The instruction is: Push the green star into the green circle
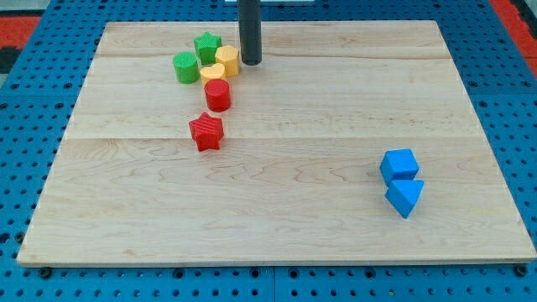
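Pale wood board (336,101), green star (207,44) (matte) touching green circle (186,67)

A pale wooden bench (277,210) of joined planks lies on a blue pegboard (33,126) with rows of holes. Toward 11 o'clock on the bench sit two small yellow plastic blocks, touching: one yellow block (227,59) whose shape is hard to make out, and a second yellow block (212,74) at its 7 o'clock. A red plastic cylinder (218,95) stands just at 6 o'clock of that second one. At the cylinder's 7 o'clock, slightly apart, is a red plastic star (206,132). Far off toward 4 o'clock, a blue plastic cube (398,164) touches a blue plastic triangle (405,197) at its 6 o'clock.
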`<action>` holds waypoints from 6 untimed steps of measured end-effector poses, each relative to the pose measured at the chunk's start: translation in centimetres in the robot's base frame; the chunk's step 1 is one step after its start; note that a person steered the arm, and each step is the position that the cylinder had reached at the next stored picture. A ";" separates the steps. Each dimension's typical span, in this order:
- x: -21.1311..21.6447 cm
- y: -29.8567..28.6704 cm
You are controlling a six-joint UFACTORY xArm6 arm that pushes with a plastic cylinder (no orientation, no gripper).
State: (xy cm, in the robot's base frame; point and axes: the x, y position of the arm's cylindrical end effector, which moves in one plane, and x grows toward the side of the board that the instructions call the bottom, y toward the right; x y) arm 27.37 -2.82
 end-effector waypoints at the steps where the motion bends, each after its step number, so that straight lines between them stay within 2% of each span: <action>1: -2.1 0.0; 3: -3.4 1.9; 6: -4.2 -0.5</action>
